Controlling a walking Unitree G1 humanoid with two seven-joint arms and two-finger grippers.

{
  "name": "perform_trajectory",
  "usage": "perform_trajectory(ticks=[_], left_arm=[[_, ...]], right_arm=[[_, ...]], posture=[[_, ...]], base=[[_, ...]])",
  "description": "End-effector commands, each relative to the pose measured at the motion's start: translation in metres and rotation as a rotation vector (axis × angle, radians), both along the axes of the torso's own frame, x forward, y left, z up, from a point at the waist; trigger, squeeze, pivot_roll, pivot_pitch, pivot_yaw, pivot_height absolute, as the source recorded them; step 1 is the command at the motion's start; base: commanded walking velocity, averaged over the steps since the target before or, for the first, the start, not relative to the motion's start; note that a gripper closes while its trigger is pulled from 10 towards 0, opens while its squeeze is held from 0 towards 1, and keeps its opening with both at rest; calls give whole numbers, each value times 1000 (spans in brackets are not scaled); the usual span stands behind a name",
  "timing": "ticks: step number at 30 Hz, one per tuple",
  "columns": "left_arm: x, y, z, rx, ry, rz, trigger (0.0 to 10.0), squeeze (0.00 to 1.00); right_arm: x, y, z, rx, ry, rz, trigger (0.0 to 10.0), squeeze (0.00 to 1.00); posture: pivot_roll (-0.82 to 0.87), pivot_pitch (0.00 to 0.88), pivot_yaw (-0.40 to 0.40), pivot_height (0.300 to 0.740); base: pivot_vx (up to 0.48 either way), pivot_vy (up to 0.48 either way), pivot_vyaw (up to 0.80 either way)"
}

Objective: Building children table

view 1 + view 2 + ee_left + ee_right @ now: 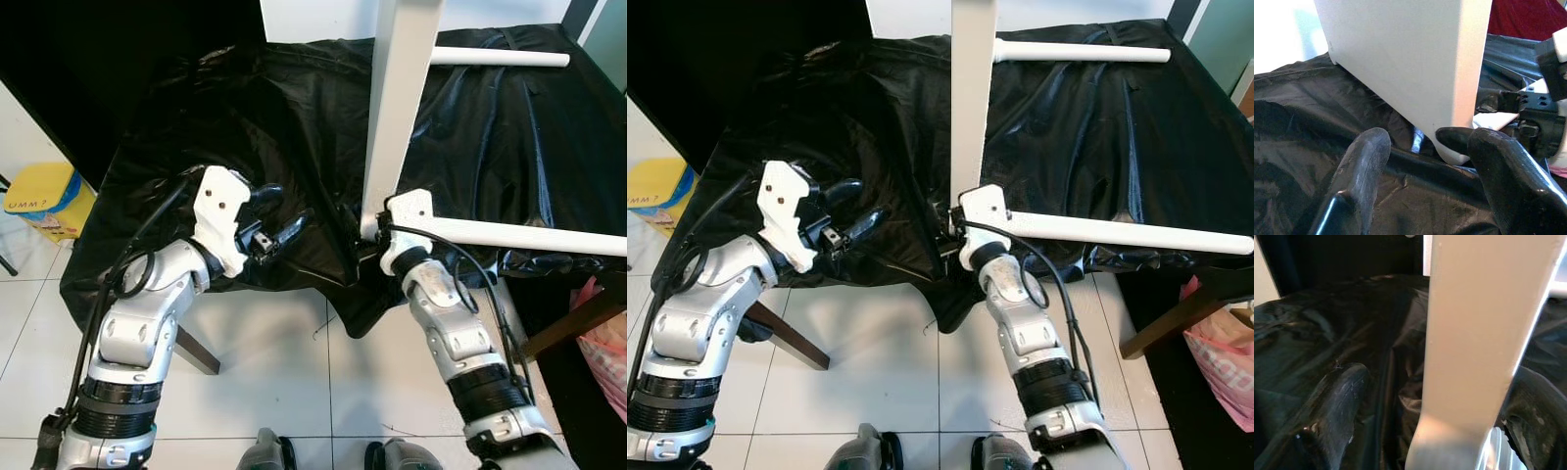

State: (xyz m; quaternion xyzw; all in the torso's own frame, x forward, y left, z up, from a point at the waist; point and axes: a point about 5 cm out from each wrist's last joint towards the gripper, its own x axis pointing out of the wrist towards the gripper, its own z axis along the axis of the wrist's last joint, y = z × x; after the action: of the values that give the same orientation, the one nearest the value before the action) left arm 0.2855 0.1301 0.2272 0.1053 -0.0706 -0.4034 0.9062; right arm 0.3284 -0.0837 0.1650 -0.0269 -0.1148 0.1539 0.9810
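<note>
A white tabletop stands on its edge on the black sheet, seen edge-on. One white leg sticks out to the right from its lower corner, and another white leg sticks out to the right farther back. My right gripper is at that lower corner, and in the right wrist view its open fingers straddle the panel's edge. My left gripper hovers open just left of the panel. In the left wrist view its fingers point at the panel's bottom corner.
The black sheet covers a low table with wooden legs and hangs over its near edge. A yellow box sits on the tile floor at the left. A pink bag lies at the right, beside another wooden leg.
</note>
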Motion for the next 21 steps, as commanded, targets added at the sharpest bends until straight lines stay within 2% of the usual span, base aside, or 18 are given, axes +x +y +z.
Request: perform_trajectory(ticks=[1,3,4,8,13,18,21], left_arm=[[-5,-2,-1,27,6,-40,10000,0],[-5,-1,-1,28,7,-38,10000,0],[-5,-1,-1,30,9,-35,10000,0],[-5,0,-1,31,11,-32,10000,0],[-5,1,-1,32,12,-31,10000,0],[-4,2,0,35,15,-27,10000,0],[-4,2,1,35,14,-26,10000,0]], right_arm=[[4,3,0,6,-1,-40,10000,0],[6,5,1,11,-1,-75,10000,0],[10,8,2,21,1,-136,10000,0],[14,9,2,34,8,-200,10000,0],[16,10,4,25,-6,-236,10000,0],[25,18,10,46,-22,-309,10000,0],[29,24,12,58,-8,-307,10000,0]], posture=[[3,116,27,740],[6,116,25,740],[6,117,26,740],[5,119,28,740],[4,120,32,740],[7,125,37,740],[8,125,37,740]], base=[[0,0,0],[0,0,0],[0,0,0],[0,0,0],[0,0,0],[0,0,0],[0,0,0]])
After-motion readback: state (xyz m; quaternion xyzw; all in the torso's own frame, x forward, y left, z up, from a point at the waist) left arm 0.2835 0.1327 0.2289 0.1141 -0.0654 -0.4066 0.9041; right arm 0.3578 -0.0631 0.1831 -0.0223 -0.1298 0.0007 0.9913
